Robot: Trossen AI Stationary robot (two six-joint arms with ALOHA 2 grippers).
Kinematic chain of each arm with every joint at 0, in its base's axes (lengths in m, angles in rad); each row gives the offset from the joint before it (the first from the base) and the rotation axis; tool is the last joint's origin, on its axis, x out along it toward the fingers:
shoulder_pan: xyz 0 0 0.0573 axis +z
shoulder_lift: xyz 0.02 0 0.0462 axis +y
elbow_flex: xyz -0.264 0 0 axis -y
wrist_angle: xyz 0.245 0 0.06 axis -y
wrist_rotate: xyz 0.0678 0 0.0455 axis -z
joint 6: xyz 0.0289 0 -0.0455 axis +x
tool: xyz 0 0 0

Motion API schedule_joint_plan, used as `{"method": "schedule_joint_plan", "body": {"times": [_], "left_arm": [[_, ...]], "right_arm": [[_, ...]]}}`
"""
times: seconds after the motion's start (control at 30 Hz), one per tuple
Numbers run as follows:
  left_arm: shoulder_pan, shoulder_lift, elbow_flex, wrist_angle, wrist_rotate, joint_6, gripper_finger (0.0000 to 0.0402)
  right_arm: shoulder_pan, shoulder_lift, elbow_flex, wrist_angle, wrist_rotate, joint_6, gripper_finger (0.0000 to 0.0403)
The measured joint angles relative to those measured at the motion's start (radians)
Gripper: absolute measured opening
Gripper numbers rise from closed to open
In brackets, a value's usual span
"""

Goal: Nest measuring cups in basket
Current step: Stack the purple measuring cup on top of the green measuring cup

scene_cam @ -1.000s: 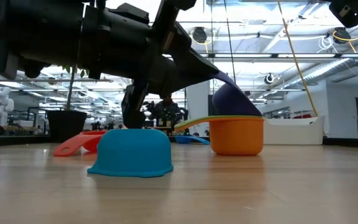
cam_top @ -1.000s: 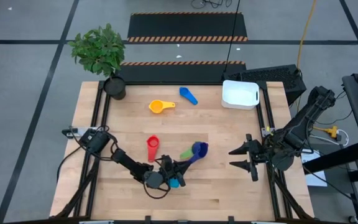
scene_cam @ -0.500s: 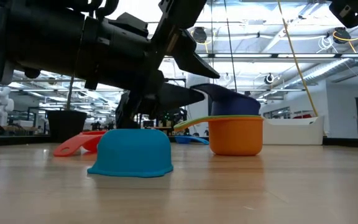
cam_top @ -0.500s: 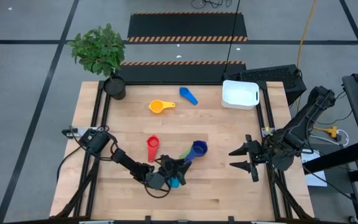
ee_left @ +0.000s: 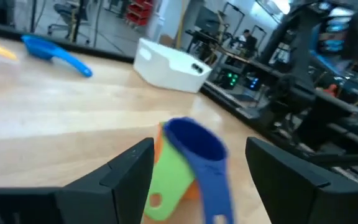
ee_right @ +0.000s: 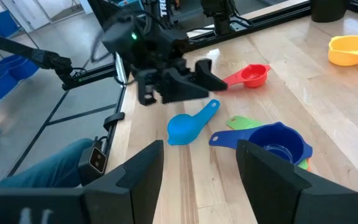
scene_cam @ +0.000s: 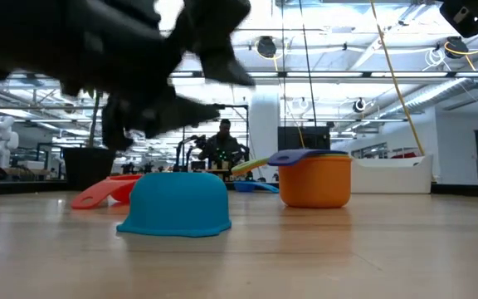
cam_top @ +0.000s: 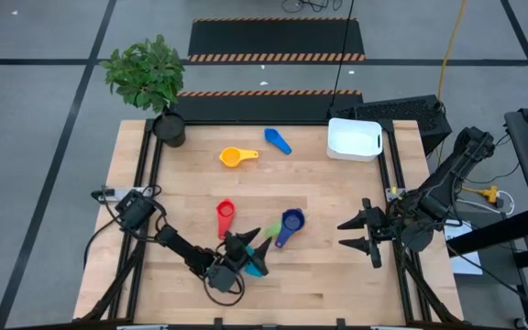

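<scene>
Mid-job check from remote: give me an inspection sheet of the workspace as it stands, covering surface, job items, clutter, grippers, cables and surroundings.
Surface: wooden table, dry.
Job's things: navy cup sits in the orange cup, over the green cup; light blue cup upside down; red cup, yellow cup, mid blue cup lie loose; basket holds no cups.
Clutter: plant pot at far left corner.
Grippers: left gripper open, empty, beside the stack; right gripper open, empty, at right edge.
Cables: yellow cable beyond the table.
Surroundings: person far behind.
</scene>
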State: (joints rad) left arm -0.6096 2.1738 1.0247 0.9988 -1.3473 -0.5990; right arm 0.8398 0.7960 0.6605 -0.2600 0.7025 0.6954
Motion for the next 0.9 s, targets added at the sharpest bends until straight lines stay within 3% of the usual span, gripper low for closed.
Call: {"method": "schedule_joint_plan", "body": {"times": [0.17,0.27,0.37,0.5,0.7,0.9], "left_arm": [[-0.009,-0.001,0.121,-0.033,0.042,0.261,0.0276],[-0.002,-0.003,0.253,-0.279,0.073,0.329,0.03],[0.009,-0.002,0.385,-0.641,0.076,0.264,0.0333],[0.041,-0.002,0.471,-1.014,0.152,-0.01,0.0376],[0.12,-0.001,0.488,-1.088,0.375,-0.012,0.0386],[0.168,-0.001,0.488,-1.153,0.427,0.007,0.0361]], "right_arm": [[0.0,0.009,0.0,0.0,0.001,0.0,0.0196],[0.0,0.016,0.0,0.0,0.001,0.0,0.0196],[0.0,0.017,0.0,0.001,0.001,0.004,0.0196],[0.0,0.017,0.0,0.0,0.001,0.007,0.0196],[0.0,0.017,0.0,0.0,0.0,0.006,0.0196],[0.0,0.017,0.0,0.0,-0.007,0.004,0.0196]]}}
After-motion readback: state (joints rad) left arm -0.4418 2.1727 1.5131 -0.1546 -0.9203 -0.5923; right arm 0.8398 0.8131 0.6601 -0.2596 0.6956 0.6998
